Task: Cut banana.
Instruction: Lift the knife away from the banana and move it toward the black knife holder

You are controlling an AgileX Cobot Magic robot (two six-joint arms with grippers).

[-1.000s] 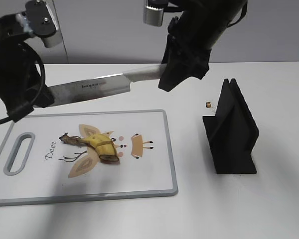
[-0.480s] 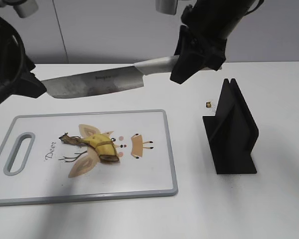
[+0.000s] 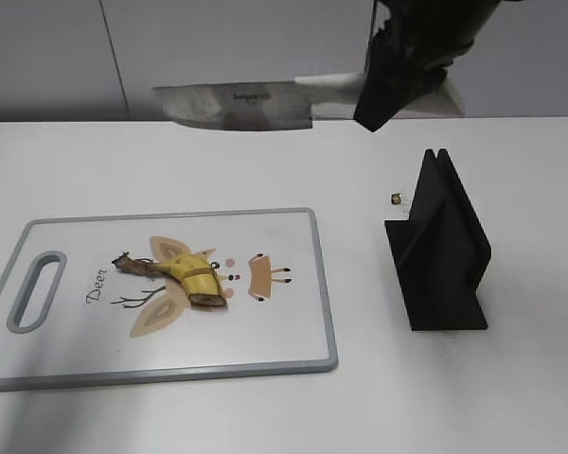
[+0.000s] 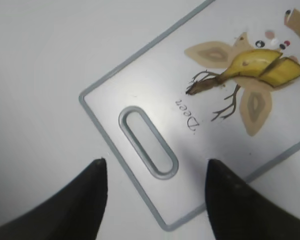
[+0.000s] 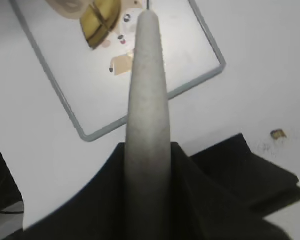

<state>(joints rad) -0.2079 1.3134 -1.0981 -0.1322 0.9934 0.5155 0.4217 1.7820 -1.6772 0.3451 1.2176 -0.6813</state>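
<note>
A banana piece (image 3: pixel 191 274) with a dark stem lies on the grey-rimmed cutting board (image 3: pixel 293 359), over its printed deer picture. It also shows in the left wrist view (image 4: pixel 260 67) and the right wrist view (image 5: pixel 101 20). My right gripper (image 3: pixel 388 90) is shut on the pale handle of a large knife (image 3: pixel 241 104), held high above the table with the blade pointing left. In the right wrist view the handle (image 5: pixel 149 100) runs between the jaws. My left gripper (image 4: pixel 152 172) is open and empty, high above the board's handle slot (image 4: pixel 147 142).
A black knife stand (image 3: pixel 440 246) sits right of the board, also in the right wrist view (image 5: pixel 240 165). A small brown scrap (image 3: pixel 396 198) lies on the white table behind it.
My right gripper has carried the knife up and to the right, away from the board. My left arm has pulled back out of the exterior view to the left.
</note>
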